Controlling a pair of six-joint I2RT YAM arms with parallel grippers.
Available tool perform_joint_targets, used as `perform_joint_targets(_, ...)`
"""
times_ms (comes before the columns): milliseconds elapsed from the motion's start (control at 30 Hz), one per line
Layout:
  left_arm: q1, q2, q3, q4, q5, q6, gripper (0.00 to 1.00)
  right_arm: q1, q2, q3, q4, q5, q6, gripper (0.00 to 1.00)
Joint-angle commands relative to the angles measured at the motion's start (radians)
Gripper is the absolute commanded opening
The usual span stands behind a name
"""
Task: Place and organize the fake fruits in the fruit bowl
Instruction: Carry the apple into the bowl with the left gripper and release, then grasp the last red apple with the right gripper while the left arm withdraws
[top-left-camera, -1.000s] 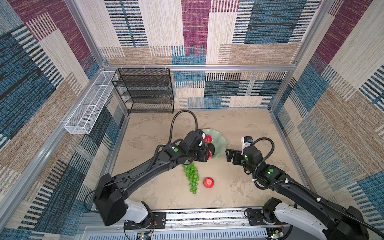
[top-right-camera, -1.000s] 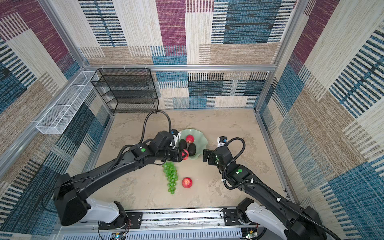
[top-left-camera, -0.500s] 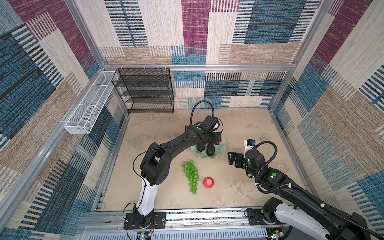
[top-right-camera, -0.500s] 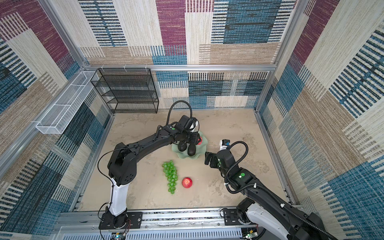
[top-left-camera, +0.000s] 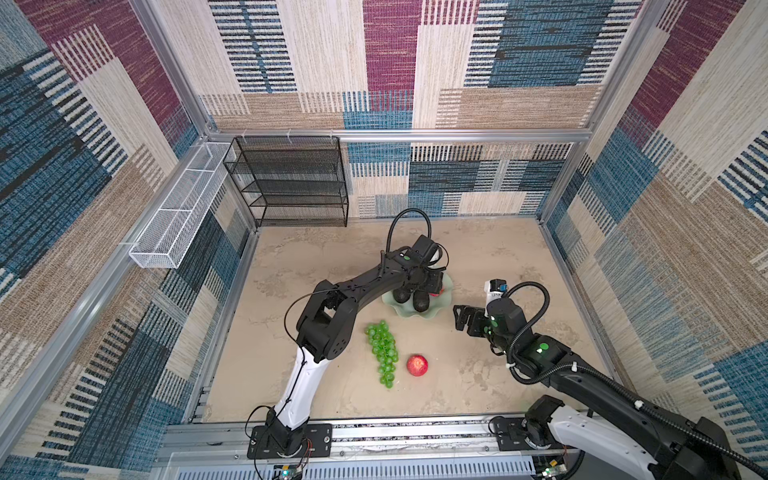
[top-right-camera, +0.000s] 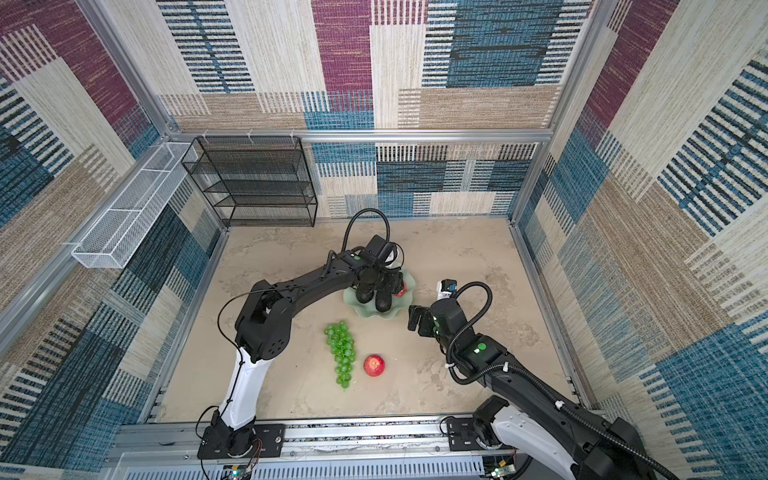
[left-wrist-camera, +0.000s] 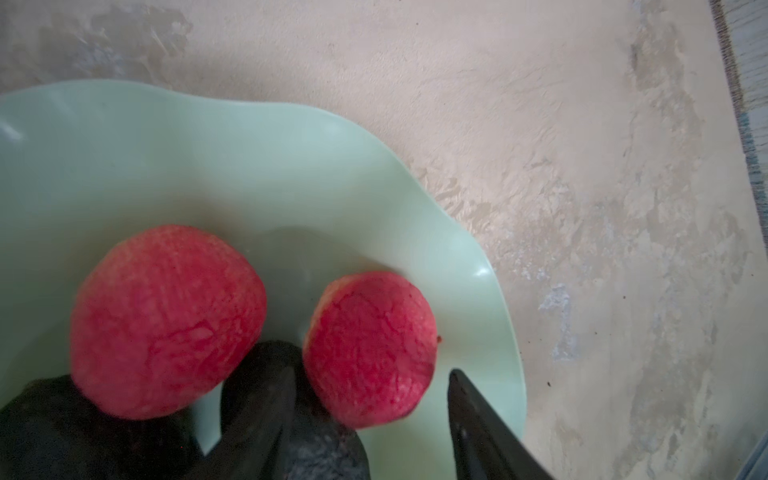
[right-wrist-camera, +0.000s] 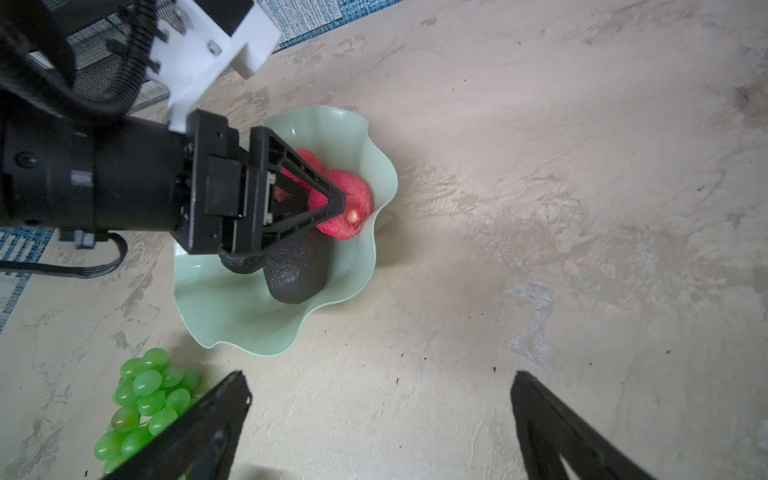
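The pale green fruit bowl (top-left-camera: 419, 314) (top-right-camera: 376, 314) (left-wrist-camera: 249, 166) (right-wrist-camera: 249, 316) stands mid-table. In it lie two dark avocados (top-left-camera: 420, 302) (right-wrist-camera: 297, 270) and two red apples (left-wrist-camera: 166, 320) (left-wrist-camera: 370, 349). My left gripper (top-left-camera: 434, 286) (left-wrist-camera: 370, 371) hovers over the bowl, open. The smaller apple rests in the bowl between its fingers, with a gap on one side. A third apple (top-left-camera: 417, 365) (top-right-camera: 374, 365) and the green grapes (top-left-camera: 383, 351) (right-wrist-camera: 145, 395) lie on the table in front of the bowl. My right gripper (top-left-camera: 459, 318) (right-wrist-camera: 379, 374) is open and empty, just right of the bowl.
A black wire shelf rack (top-left-camera: 291, 183) stands against the back wall at the left. A white wire basket (top-left-camera: 178, 208) hangs on the left wall. Patterned walls close in the table, and a metal rail (top-left-camera: 374, 432) runs along its front edge.
My left gripper has travelled from the bowl's left edge to above the bowl with an apple, and its jaws have widened round it. The right arm has hardly moved.
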Motion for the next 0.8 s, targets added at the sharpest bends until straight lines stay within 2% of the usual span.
perform_joint_targets(0, 0.001, 0.004, 0.021, -0.028, 0.008, 0.000, 0.65, -0.001, 0.001, 0.013, 0.012, 0.002, -0.004, 1.00)
perform_joint_targets(167, 0.010, -0.046, 0.019, -0.020, -0.009, -0.012, 0.67, 0.001, 0.027, 0.048, -0.031, -0.008, -0.029, 0.98)
perform_joint_targets(333, 0.047, -0.238, -0.084, 0.082, -0.091, -0.038, 0.67, 0.025, 0.090, 0.070, -0.047, -0.087, -0.039, 0.93)
perform_joint_targets(567, 0.160, -0.656, -0.455, 0.291, -0.242, -0.035, 0.71, 0.281, 0.248, 0.098, -0.036, -0.045, 0.055, 0.91)
perform_joint_targets(767, 0.300, -0.949, -0.777, 0.280, -0.250, -0.116, 0.72, 0.456, 0.444, 0.159, 0.018, -0.058, 0.128, 0.91)
